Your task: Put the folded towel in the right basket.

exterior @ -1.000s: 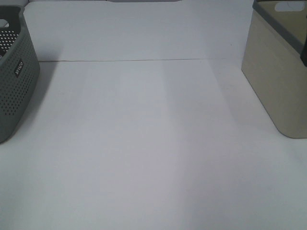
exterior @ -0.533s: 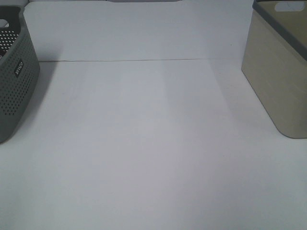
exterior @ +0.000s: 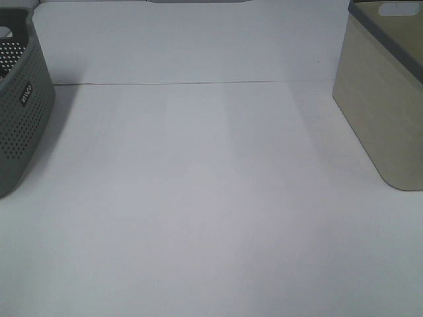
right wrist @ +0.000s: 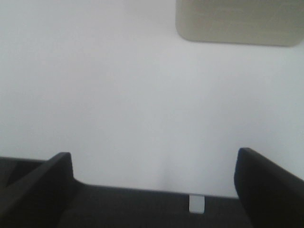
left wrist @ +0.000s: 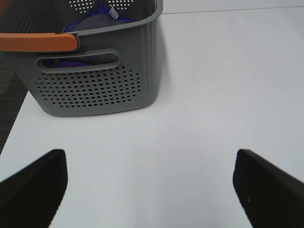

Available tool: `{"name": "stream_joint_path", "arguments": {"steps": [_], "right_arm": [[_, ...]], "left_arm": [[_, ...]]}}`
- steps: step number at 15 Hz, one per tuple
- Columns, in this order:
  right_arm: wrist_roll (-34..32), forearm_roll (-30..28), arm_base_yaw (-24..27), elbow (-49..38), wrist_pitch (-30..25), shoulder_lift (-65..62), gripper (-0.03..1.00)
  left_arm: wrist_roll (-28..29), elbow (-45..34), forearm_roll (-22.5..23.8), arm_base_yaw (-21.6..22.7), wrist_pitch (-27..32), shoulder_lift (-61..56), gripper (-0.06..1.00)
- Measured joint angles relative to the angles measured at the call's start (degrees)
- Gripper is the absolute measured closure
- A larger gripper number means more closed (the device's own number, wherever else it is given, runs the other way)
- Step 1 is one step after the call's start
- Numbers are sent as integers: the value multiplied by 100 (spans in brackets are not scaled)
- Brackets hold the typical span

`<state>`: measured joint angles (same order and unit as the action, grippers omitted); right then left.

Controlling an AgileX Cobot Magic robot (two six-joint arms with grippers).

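Observation:
The right basket is beige with a grey rim and stands at the table's right edge. It also shows in the right wrist view, some way ahead of the gripper. No folded towel shows on the table, and the inside of the beige basket is hidden. My right gripper is open and empty above the bare table. My left gripper is open and empty, a short way in front of the grey basket. Neither gripper shows in the exterior high view.
The grey perforated basket stands at the table's left edge. In the left wrist view it has an orange handle and blue-purple cloth inside. A seam runs across the white table at the back.
A dark part of the right arm over the beige basket's right edge one second ago has left the exterior high view. Nothing else has moved.

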<state>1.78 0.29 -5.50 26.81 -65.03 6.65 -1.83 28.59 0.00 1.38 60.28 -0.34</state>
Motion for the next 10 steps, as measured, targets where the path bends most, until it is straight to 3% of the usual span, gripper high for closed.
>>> {"name": "stream_joint_path", "arguments": {"steps": [3, 10], "right_arm": [[57, 0, 0, -57, 138, -653, 8], [166, 0, 0, -57, 138, -688, 11]], "left_arm": [[0, 0, 0, 0, 0, 0, 6], [0, 0, 0, 0, 0, 0, 6]]}}
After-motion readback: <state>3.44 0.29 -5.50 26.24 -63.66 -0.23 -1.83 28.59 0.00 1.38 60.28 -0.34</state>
